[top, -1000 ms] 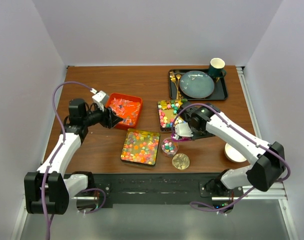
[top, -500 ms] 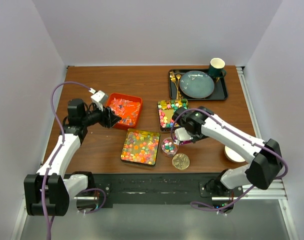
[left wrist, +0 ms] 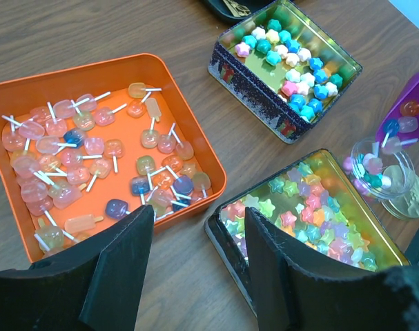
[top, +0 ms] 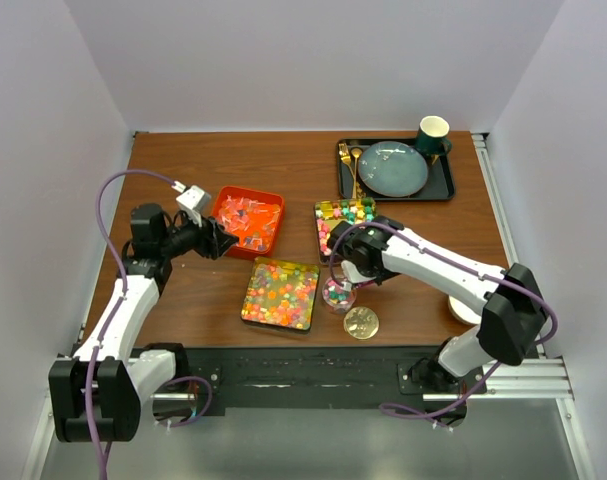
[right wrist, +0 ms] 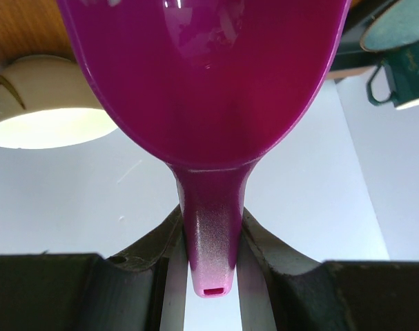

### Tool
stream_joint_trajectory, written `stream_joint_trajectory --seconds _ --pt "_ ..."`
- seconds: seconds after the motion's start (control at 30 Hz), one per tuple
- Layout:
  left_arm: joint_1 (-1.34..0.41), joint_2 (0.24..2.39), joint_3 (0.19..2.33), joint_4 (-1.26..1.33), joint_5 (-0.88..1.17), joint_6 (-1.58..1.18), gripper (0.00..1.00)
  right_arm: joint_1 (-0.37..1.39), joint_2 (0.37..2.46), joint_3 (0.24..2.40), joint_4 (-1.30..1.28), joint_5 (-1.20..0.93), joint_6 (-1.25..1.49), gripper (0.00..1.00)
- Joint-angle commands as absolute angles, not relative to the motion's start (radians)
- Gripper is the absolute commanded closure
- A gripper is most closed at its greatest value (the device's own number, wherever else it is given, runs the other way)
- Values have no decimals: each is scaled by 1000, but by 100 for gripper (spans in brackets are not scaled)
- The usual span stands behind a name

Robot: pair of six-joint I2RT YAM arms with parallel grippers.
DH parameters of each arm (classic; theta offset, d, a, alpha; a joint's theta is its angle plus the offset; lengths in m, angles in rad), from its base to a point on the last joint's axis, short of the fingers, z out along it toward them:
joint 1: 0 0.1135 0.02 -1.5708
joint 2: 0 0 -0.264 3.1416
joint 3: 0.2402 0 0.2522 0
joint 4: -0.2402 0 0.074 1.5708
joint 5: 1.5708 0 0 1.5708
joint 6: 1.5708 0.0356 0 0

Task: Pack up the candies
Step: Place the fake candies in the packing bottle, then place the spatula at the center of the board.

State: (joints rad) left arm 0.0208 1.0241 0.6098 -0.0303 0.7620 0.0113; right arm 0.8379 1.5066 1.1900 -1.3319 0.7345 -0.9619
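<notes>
Observer: Scoop [right wrist: 202, 76] position changed within the last second. The right gripper [right wrist: 209, 241] turned a little and shifted only slightly, staying close by the glass jar [top: 338, 293]. The purple bowl is now tipped toward the jar's mouth.

Checker: Grip?

Observer: Jaws are clamped on the scoop's handle, one on each side, both touching. No slip visible.

Checker: Location of the candies [left wrist: 302, 207]?

Observer: Most are stars in the two open tins, the near tin [left wrist: 226, 227] and the far tin [left wrist: 247, 76]. A few pieces sit at the scoop's lower lip, just above the jar; they are too small to tell which kind. The jar already holds some pink and teal pieces. The gold lid [top: 361, 322] is off and lies just near-right of the jar.

Checker: Left arm?

Observer: It has barely moved. The left gripper [left wrist: 199, 217] hovers at the near-left edge of the orange tray [left wrist: 195, 117] of stick sweets. Its jaws are apart with nothing between them.

Checker: Meaning for the task?

Observer: My judgement is that the pour step is in hand. The jar is part filled, so packing is roughly midway and the lid has not been fitted. The risk is the jar's narrow mouth: a fast tip could bounce pieces onto the table [top: 233, 160].
</notes>
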Motion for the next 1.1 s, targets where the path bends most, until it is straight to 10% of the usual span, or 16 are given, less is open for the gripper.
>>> stream_joint_trajectory --seconds 0.0,0.53,1.07 --pt "32 1000 601 21 767 9 40 865 1508 1226 -1459 827 -959 100" --pt "25 1023 626 9 776 18 37 852 1418 1195 -1535 862 -940 100" --pt "-190 1219 787 -383 618 314 39 -50 1563 1353 -1152 261 -739 100"
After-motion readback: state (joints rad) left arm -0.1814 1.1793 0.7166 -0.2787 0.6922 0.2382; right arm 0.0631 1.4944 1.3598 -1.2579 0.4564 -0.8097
